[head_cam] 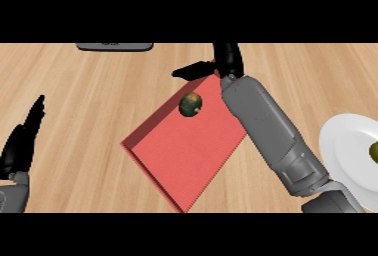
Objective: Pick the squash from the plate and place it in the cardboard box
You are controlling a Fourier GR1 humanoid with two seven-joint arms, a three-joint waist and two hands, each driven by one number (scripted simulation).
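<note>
We saw the squash (pixel 190 104), a small dark green and yellowish thing, lying on the upper part of the red box (pixel 184 150), a flat red tray set cornerwise on the wooden counter (pixel 88 90), well apart from the white plate (pixel 347 145) at the right edge, where a small yellowish-green object (pixel 373 151) showed, cut off by the edge. The right hand (pixel 221 62) hung just past the box's top corner with its fingers relaxed and its thumb spread leftward, holding nothing, its grey forearm (pixel 269 132) running along the box's right side. The left hand (pixel 22 140) rested open at the left edge, fingers up, and a dark grey object (pixel 114 46) sat at the counter's far edge.
</note>
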